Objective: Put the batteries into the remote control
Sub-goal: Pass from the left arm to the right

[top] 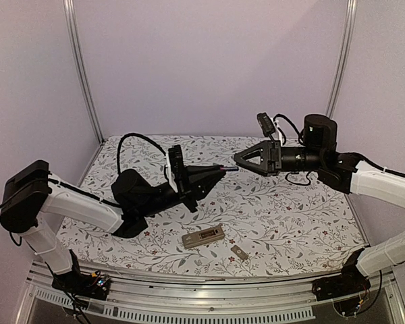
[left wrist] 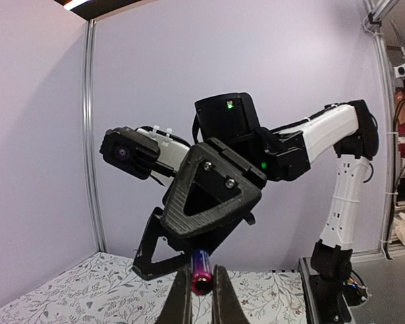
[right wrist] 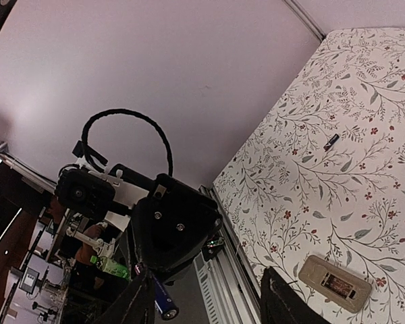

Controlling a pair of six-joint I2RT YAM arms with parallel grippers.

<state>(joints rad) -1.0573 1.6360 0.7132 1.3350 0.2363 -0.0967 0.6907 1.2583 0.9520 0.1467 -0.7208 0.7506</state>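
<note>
Top cam sits high behind both arms, looking down over the whole table (top: pixel 290 216). Wrist cams face each other close up: left's sees the right arm (left wrist: pixel 337 155), right's the left hand (right wrist: pixel 163 297) plus table.

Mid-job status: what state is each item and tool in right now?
left tool: shut on held battery.
held battery: clamped, off the table.
right tool: open, facing the held battery.
second battery: loose on the table.
remote control: back up, recess uncovered.
cover piece: detached, beside the remote control.
</note>
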